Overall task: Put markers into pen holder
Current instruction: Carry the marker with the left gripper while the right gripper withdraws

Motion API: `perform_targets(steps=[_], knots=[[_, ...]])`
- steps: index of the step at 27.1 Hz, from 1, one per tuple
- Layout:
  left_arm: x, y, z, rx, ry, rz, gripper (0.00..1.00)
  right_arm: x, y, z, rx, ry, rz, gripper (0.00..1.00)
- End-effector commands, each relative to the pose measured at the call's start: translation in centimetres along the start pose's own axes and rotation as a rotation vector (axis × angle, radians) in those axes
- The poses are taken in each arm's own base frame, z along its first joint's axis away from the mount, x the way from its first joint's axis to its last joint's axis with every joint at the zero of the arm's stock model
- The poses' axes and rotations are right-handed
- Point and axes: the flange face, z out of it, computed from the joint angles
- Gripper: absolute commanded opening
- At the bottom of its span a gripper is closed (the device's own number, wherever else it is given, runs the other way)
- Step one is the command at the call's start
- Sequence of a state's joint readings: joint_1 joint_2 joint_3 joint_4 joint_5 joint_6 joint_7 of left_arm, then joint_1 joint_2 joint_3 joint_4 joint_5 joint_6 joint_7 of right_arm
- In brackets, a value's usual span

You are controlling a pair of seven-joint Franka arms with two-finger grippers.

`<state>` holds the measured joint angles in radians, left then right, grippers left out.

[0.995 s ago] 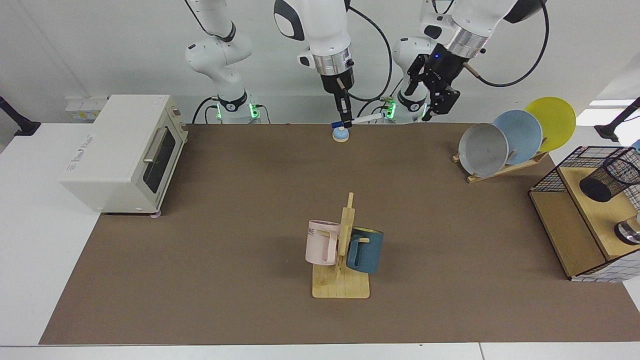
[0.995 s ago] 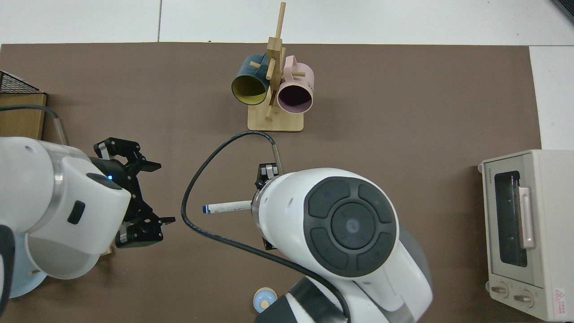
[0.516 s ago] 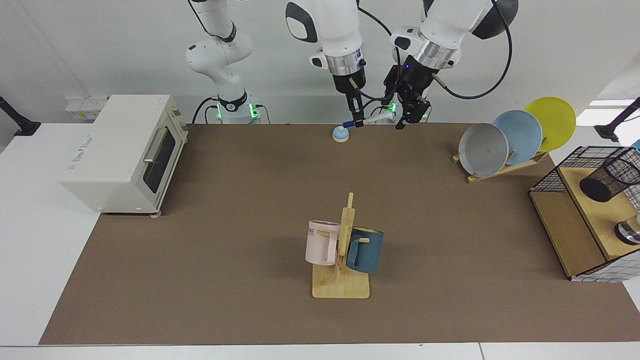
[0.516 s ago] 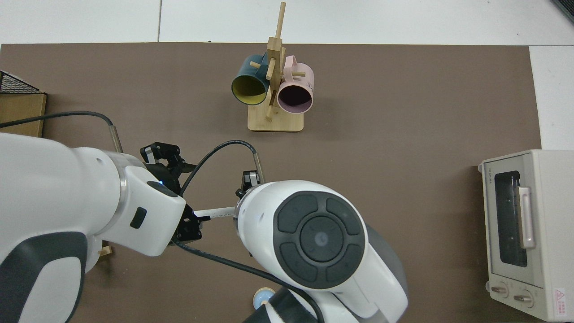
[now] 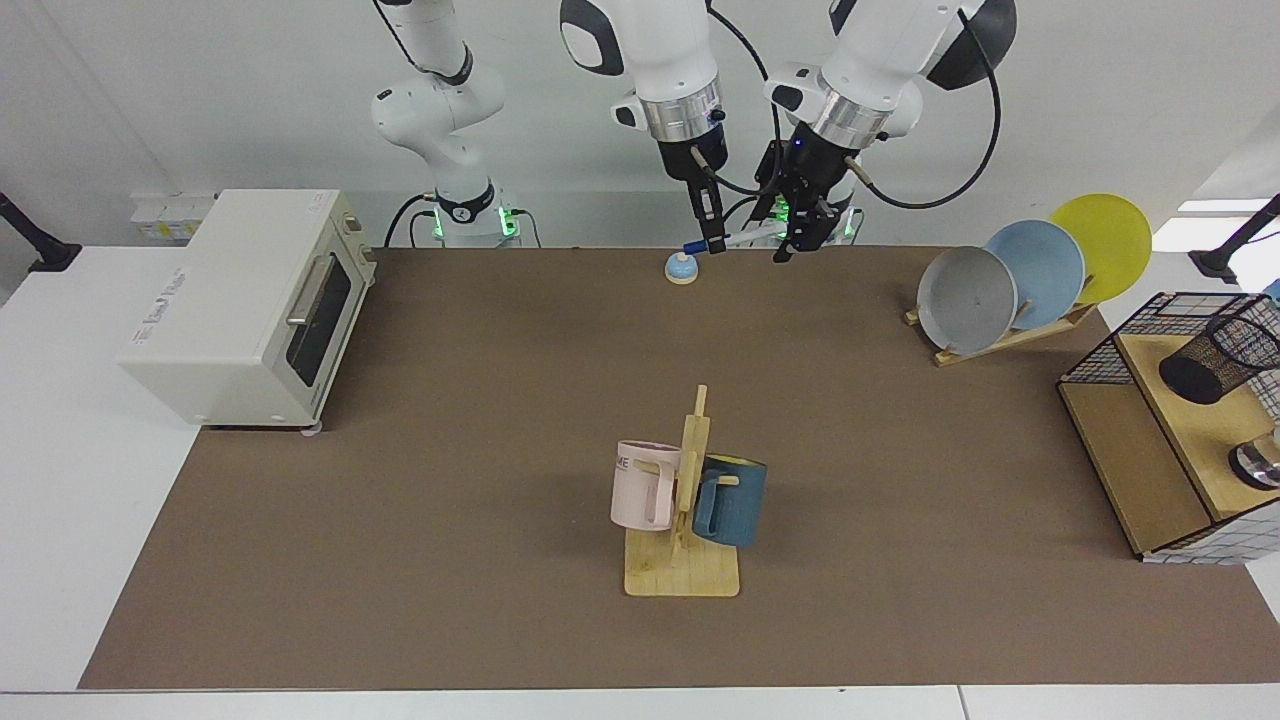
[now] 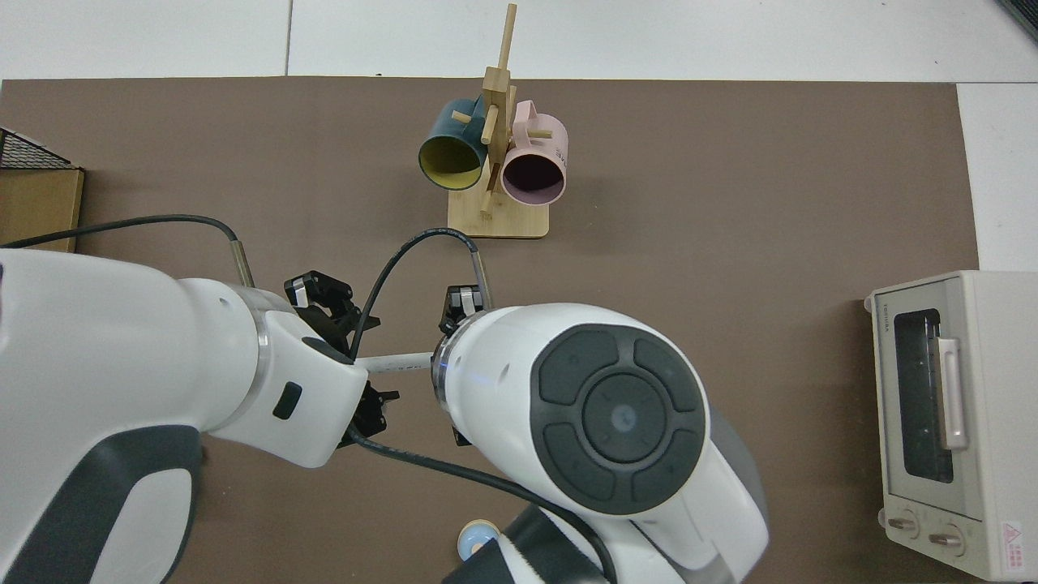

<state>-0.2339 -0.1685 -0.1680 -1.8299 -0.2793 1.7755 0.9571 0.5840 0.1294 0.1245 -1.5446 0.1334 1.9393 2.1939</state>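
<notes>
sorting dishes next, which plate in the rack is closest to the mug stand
The grey plate, the front one in the wooden rack. The light blue plate and yellow plate stand behind it, farther from the mug stand.

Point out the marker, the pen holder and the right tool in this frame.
marker (image 5: 740, 237): facing view, on the white barrel between the two tools.
pen holder (image 5: 1222, 357): facing view, on its black mesh wall.
right tool (image 5: 715, 243): facing view, at its fingertips, shut on the marker.

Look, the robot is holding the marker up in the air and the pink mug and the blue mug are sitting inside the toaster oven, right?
Not quite. The pink mug and blue mug hang on the wooden mug rack, not inside the toaster oven, as the facing view shows. The right gripper does hold the marker in the air.
</notes>
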Motion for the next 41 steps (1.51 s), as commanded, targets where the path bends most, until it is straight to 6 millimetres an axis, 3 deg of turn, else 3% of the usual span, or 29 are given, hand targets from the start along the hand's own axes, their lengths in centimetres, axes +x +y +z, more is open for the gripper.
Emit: perform_targets(steps=[1, 9, 13, 15, 19, 22, 32, 34, 38, 39, 41], knots=[[0.6, 0.4, 0.6, 0.012, 0.025, -0.033, 0.69, -0.2, -0.5, 0.0, -0.002, -0.014, 0.016, 0.0], [1.2, 0.1, 0.5, 0.03, 0.044, -0.059, 0.65, -0.5, -0.5, 0.0, 0.005, -0.029, 0.018, 0.0], [1.2, 0.1, 0.5, 0.03, 0.044, -0.059, 0.52, -0.5, -0.4, 0.1, 0.005, -0.029, 0.017, 0.0], [1.2, 0.1, 0.5, 0.031, 0.045, -0.061, 0.43, -0.5, -0.4, 0.1, 0.005, -0.029, 0.017, 0.0], [1.2, 0.1, 0.5, 0.032, 0.044, -0.061, 0.12, -0.5, -0.4, 0.1, 0.005, -0.029, 0.017, 0.0], [1.2, 0.0, 0.5, 0.033, 0.043, -0.061, 0.0, -0.4, -0.4, 0.1, 0.004, -0.028, 0.017, 0.0], [1.1, -0.1, 0.5, 0.04, 0.035, -0.059, 0.0, -0.2, -0.6, 0.2, 0.003, -0.026, 0.017, 0.0], [1.1, -0.1, 0.5, 0.04, 0.035, -0.06, 0.0, 0.2, -0.8, 0.2, 0.005, -0.022, 0.02, 0.17], [1.0, -0.2, 0.3, 0.044, 0.036, -0.062, 0.0, 1.1, -1.3, -0.2, 0.009, -0.019, 0.019, 0.95], [1.0, -0.2, 0.3, 0.044, 0.036, -0.062, 0.0, 1.4, -1.5, -0.3, 0.009, -0.015, 0.015, 1.0], [1.0, -0.3, 0.2, 0.046, 0.036, -0.063, 0.0, 2.2, -1.8, -0.7, 0.011, -0.004, 0.002, 1.0]])
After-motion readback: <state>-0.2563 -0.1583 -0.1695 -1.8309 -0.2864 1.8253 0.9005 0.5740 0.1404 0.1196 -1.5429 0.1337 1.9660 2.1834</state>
